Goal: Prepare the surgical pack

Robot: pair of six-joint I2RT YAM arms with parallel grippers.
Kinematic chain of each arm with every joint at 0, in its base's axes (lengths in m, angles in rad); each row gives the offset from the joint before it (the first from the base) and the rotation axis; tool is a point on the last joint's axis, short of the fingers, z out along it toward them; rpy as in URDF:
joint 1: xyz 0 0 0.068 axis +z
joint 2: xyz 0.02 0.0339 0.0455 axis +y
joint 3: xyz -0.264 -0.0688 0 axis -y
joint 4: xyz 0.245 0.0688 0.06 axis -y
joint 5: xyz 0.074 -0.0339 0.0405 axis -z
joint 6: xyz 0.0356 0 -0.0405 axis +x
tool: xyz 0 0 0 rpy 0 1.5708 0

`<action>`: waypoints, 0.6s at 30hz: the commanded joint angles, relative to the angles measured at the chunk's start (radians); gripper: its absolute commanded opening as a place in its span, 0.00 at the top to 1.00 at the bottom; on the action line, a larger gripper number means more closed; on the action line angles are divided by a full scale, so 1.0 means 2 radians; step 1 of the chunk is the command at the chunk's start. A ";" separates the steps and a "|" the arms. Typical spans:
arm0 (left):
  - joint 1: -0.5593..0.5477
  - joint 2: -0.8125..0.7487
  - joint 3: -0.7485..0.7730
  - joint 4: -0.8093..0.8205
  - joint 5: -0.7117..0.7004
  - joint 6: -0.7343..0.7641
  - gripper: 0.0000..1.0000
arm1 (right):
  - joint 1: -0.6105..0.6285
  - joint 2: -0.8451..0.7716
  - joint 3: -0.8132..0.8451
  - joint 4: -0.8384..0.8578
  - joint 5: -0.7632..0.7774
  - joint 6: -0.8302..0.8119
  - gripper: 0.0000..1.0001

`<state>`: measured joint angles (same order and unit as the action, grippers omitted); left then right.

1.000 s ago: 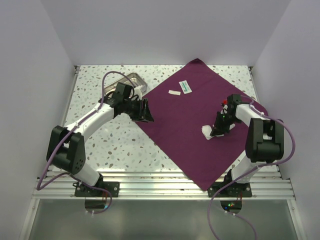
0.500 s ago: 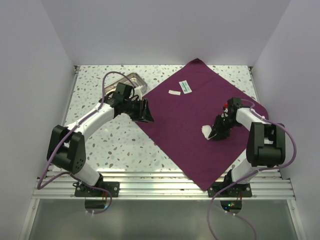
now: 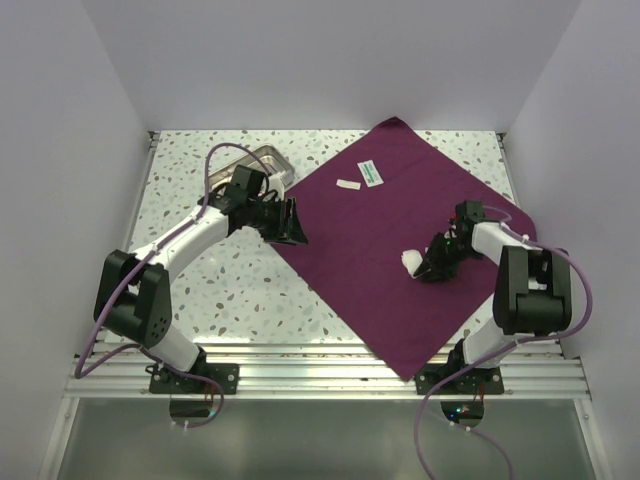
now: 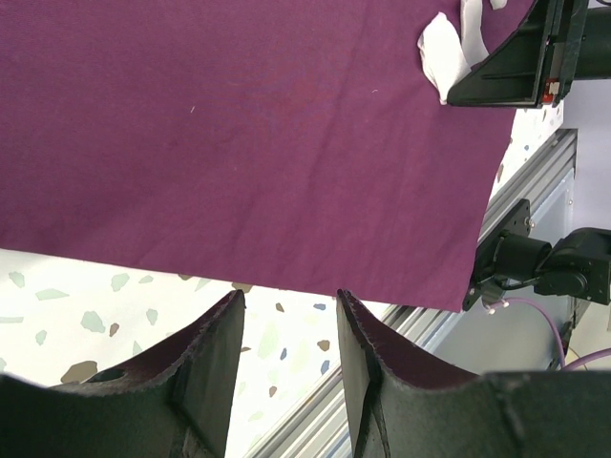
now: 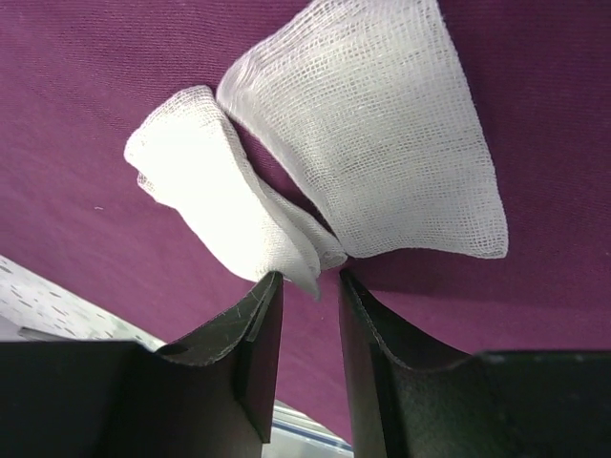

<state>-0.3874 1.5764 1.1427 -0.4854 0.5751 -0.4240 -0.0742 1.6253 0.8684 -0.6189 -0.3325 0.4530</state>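
Note:
A plum-purple cloth (image 3: 390,230) lies spread as a diamond over the right half of the table. On it lies a crumpled white gauze pad (image 3: 411,261) (image 5: 382,143). My right gripper (image 3: 428,268) (image 5: 310,279) is open just right of the pad, and a corner of the gauze reaches between its fingertips without being pinched. My left gripper (image 3: 296,228) (image 4: 289,301) hovers open and empty at the cloth's left edge (image 4: 239,143). A steel tray (image 3: 262,160) sits at the back left, partly hidden by the left arm. Two small packets (image 3: 373,173) (image 3: 350,185) lie on the cloth's far part.
Speckled white tabletop (image 3: 230,290) shows left of the cloth. An aluminium rail (image 3: 330,375) runs along the near edge, and the cloth's near corner hangs over it. White walls close in the back and both sides. The right gripper (image 4: 516,67) shows in the left wrist view.
My right gripper has opened and let go of the gauze, which now lies on the cloth in about the same spot as before. The left arm has not moved.

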 commanded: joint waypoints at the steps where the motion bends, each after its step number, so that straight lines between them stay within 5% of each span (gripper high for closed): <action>1: 0.000 -0.001 0.019 0.016 0.014 0.010 0.53 | 0.000 -0.012 -0.013 0.045 0.003 0.027 0.66; 18: 0.000 0.000 0.018 0.016 0.017 0.009 0.53 | -0.002 -0.036 -0.016 0.028 0.011 0.060 0.64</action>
<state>-0.3874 1.5764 1.1427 -0.4854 0.5816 -0.4240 -0.0742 1.5639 0.8478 -0.5884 -0.3302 0.5346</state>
